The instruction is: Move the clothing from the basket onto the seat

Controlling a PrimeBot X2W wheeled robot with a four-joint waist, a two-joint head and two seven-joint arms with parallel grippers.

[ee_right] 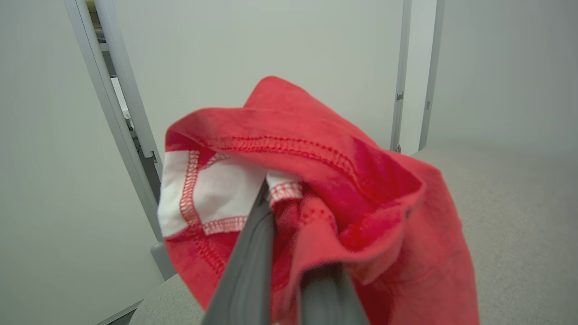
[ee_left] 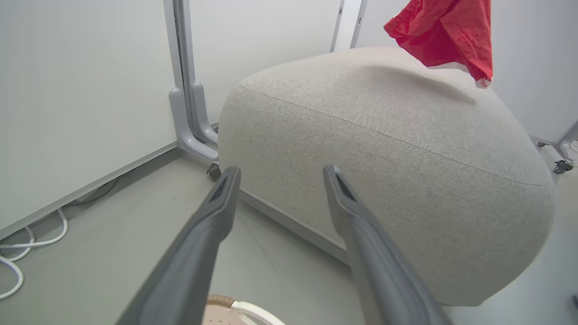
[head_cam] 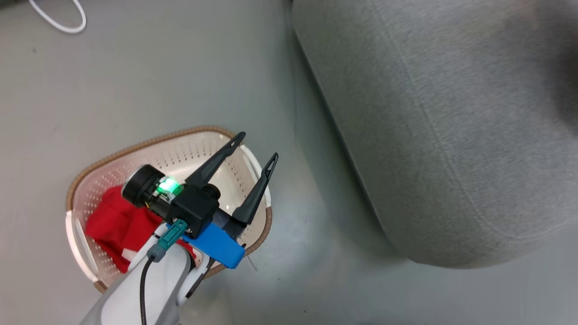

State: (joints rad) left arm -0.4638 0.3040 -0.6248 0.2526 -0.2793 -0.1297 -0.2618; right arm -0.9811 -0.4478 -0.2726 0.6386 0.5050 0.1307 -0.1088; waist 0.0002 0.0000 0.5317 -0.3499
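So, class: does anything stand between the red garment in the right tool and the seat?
Nothing visible does. The garment hangs from the shut right tool above the seat, and the grey top beneath it is bare.

Smooth grey floor (head_cam: 149, 76) (evenly lit); white wall panels (ee_left: 76, 90) between grey posts (ee_left: 183, 67); a white cable (ee_left: 18, 253) loops beside them.

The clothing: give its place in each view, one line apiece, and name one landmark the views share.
Head view: lower left, a red garment lying in the basket.
Left wrist view: top right, a second red garment hanging above the seat.
Right wrist view: centre, the second red garment gripped between the right pincer's fingers.
Shared landmark: the grey seat, in all three views.
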